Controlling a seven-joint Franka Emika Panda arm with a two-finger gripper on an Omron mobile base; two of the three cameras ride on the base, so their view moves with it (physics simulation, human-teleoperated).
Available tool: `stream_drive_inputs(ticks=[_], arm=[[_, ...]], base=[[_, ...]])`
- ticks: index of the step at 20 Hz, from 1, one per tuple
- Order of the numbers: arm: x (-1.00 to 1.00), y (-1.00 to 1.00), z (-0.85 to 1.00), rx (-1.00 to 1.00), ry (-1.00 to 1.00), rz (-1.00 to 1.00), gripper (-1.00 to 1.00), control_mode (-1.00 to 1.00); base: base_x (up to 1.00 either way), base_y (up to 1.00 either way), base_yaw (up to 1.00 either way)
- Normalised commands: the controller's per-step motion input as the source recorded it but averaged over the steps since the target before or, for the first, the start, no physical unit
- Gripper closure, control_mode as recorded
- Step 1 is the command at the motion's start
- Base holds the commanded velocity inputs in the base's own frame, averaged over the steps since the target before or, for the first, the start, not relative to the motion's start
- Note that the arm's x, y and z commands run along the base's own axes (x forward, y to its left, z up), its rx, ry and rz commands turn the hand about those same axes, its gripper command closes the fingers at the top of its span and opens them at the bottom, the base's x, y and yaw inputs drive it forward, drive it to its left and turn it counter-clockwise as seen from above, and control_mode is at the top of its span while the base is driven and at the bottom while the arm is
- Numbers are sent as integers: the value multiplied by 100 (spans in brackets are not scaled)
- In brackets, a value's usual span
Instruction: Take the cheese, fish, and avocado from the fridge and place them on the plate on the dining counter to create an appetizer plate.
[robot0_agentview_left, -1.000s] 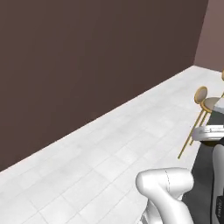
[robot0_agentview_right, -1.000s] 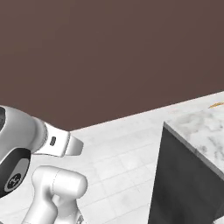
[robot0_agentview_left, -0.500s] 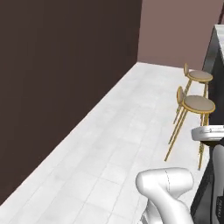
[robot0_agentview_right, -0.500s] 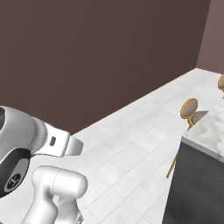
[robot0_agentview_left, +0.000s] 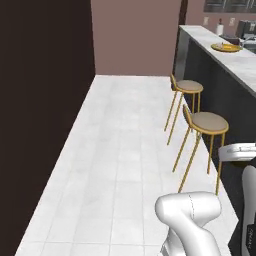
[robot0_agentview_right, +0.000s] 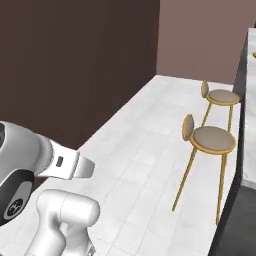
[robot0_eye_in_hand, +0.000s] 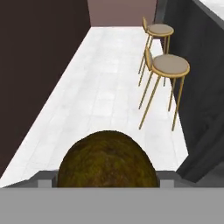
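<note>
Avocado (robot0_eye_in_hand: 107, 159) first: dark brown-green ball clamped in the pincer (robot0_eye_in_hand: 107, 181), bulging up between the two fingers, one grey fingertip (robot0_eye_in_hand: 44, 181) at each flank. Carrying step, by the look of it, with the load riding along toward the drop-off. Just beyond the pincer and off to its right, nearer stool (robot0_eye_in_hand: 168, 64), tan seat on thin gold legs; past that, second stool (robot0_eye_in_hand: 159, 30), same make. Both tucked beside the dark front panel of the dining counter (robot0_agentview_left: 235, 62), running away along the right. Far down that marble top, plate (robot0_agentview_left: 226, 47), yellow-orange, well apart from the pincer. Contents of the plate too small to tell. Next move likely calls for closing that gap, lifting over the counter edge, lowering onto the plate, then opening.
</note>
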Motion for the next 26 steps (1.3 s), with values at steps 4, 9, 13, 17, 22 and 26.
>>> stream_drive_inputs(ticks=[4,9,13,17,22,26], arm=[[0,0,0,0,0,0,100,100],[0,0,0,0,0,0,100,100],[0,0,0,0,0,0,100,100],[0,0,0,0,0,0,100,100],[0,0,0,0,0,0,100,100],[0,0,0,0,0,0,100,100]], base=[[92,59,-59],[70,42,-54],[45,29,-48],[38,38,-42],[42,46,-39],[42,57,-36]])
